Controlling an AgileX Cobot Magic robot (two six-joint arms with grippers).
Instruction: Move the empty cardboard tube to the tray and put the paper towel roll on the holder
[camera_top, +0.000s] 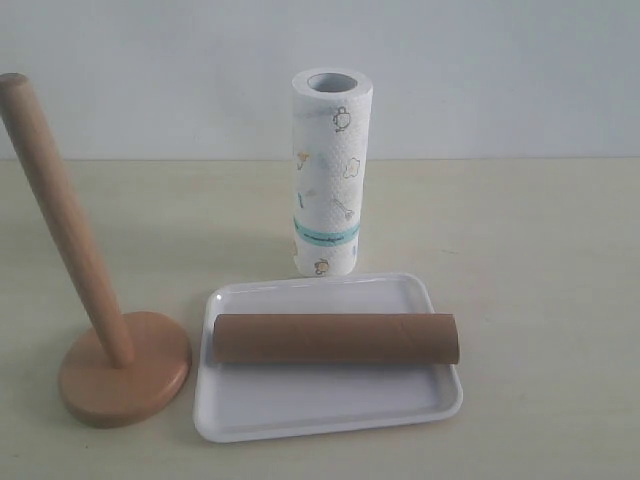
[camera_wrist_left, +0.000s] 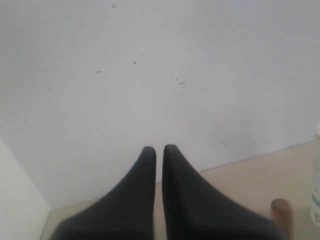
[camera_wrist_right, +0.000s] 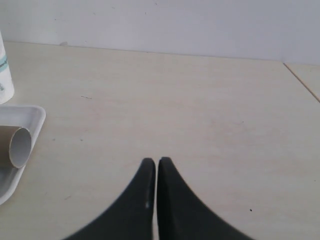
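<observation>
On its side, lengthwise inside the flat white rectangular plastic tray (camera_top: 330, 415) with its low rim: the long plain brown hollow cardboard tube (camera_top: 335, 338), kept from rolling away by that rim. First half of the task judged done.

Just behind the tray, upright on end on the pale table (camera_top: 540, 230): the thick white embossed paper towel roll (camera_top: 330, 170) with cartoon prints and a teal band, hollow core facing up, well placed for threading.

Left of the tray, just beside it: the light-brown wooden holder (camera_top: 125, 375), round base flat on the table, pole bare. Lifting the roll and lowering it over the rounded tip probably next.

Left tool (camera_wrist_left: 159, 150) and right tool (camera_wrist_right: 156, 162): away from everything, narrowed almost to touching, holding nothing.
</observation>
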